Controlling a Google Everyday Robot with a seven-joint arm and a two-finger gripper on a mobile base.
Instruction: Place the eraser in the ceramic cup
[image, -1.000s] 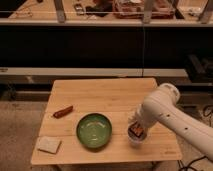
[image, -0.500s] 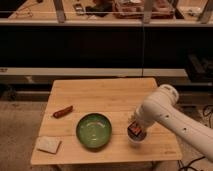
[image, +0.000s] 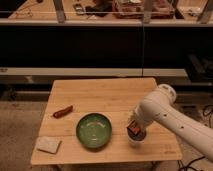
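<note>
The ceramic cup (image: 138, 137) is small and white and stands on the wooden table (image: 100, 95), right of the green bowl (image: 93, 131). My gripper (image: 133, 128) hangs directly over the cup, at its rim, and covers most of its opening. It is shut on the eraser (image: 134, 129), a small reddish-brown block that shows between the dark fingers. The white arm (image: 165, 112) reaches in from the right.
A curved reddish sausage-like thing (image: 63, 111) lies at the table's left. A pale square sponge (image: 49, 145) lies at the front left corner. Dark shelving and a counter stand behind the table.
The gripper with the eraser has sunk slightly toward the cup. Nothing else has moved.
</note>
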